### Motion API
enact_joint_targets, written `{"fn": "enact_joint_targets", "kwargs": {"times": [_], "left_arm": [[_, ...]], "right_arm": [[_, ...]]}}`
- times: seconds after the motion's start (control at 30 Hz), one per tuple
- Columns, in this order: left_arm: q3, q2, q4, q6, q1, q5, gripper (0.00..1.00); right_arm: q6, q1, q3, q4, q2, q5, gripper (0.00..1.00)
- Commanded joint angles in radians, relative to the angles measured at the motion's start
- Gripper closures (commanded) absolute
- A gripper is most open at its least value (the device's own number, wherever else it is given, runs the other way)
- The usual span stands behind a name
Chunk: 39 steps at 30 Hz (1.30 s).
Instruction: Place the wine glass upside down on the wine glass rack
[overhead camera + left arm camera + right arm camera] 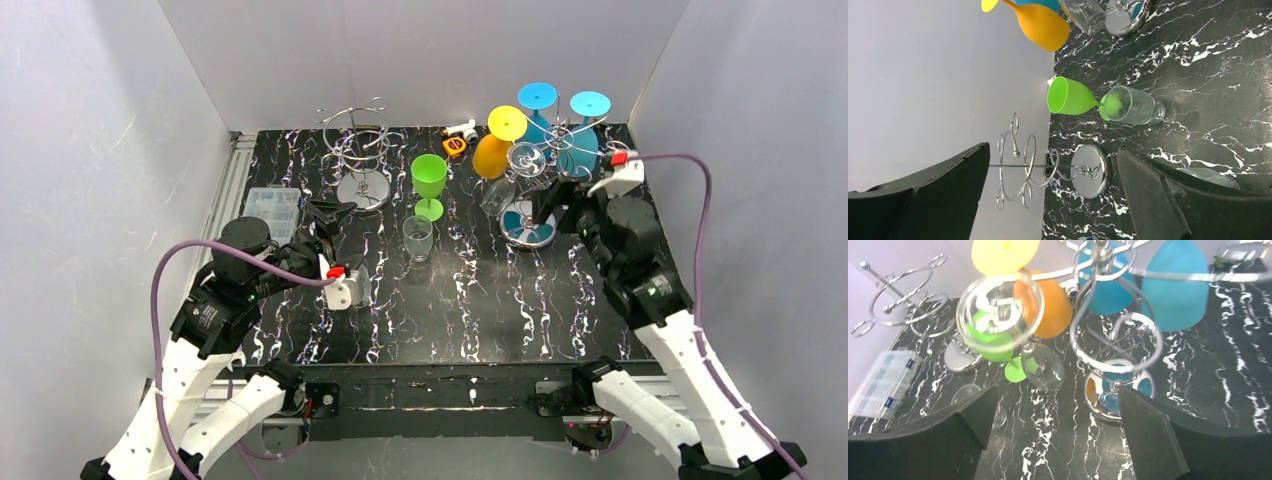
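A clear wine glass [523, 158] [1000, 310] hangs upside down on the right-hand wire rack [560, 140] [1108, 330], its foot up in a ring and its bowl [1045, 371] below. Beside it hang an orange glass with a yellow foot [492, 155] and two blue glasses [580, 145]. My right gripper [553, 200] [1057, 390] stands open high above the table, up at the rack's rings, with nothing between its fingers. My left gripper [335, 212] [1053, 150] is open and empty too, facing the empty left rack [357, 150] [1020, 165].
A green wine glass [429, 180] [1070, 96] stands upright mid-table, with a clear ribbed glass [417, 238] [1133, 105] in front of it. A clear plastic box [272, 208] lies at the left edge. Small items [458, 135] sit at the back wall.
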Motion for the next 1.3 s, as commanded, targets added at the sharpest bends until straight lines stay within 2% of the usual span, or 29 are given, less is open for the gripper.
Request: {"fn": "enact_joint_targets", "kwargs": {"times": [0.0, 0.27, 0.37, 0.67, 0.87, 1.03, 1.2, 1.27], "left_arm": [[-0.010, -0.028, 0.003, -0.012, -0.005, 0.022, 0.02], [-0.023, -0.054, -0.011, -0.001, -0.004, 0.006, 0.02], [-0.027, -0.059, -0.014, -0.003, -0.004, 0.007, 0.02], [-0.042, -0.067, -0.014, 0.002, -0.004, 0.011, 0.02], [-0.038, -0.071, -0.014, -0.003, -0.003, 0.014, 0.02], [-0.036, -0.077, -0.017, -0.011, -0.004, 0.016, 0.02], [-0.028, -0.081, -0.027, -0.011, -0.003, 0.015, 0.02], [-0.022, -0.081, -0.033, -0.010, -0.003, 0.012, 0.02]], "right_arm": [[0.010, -0.001, 0.260, -0.206, 0.123, 0.094, 0.02], [-0.063, -0.006, 0.664, -0.391, 0.352, 0.127, 0.06], [-0.085, -0.007, 0.741, -0.434, 0.394, 0.145, 0.07], [-0.065, -0.007, 0.675, -0.466, 0.361, 0.189, 0.10], [-0.131, -0.013, 0.757, -0.522, 0.431, 0.282, 0.20], [-0.187, -0.030, 0.757, -0.483, 0.451, 0.365, 0.27], [-0.290, -0.094, 0.754, -0.440, 0.496, 0.464, 0.27], [-0.303, -0.167, 0.767, -0.436, 0.526, 0.398, 0.27]]}}
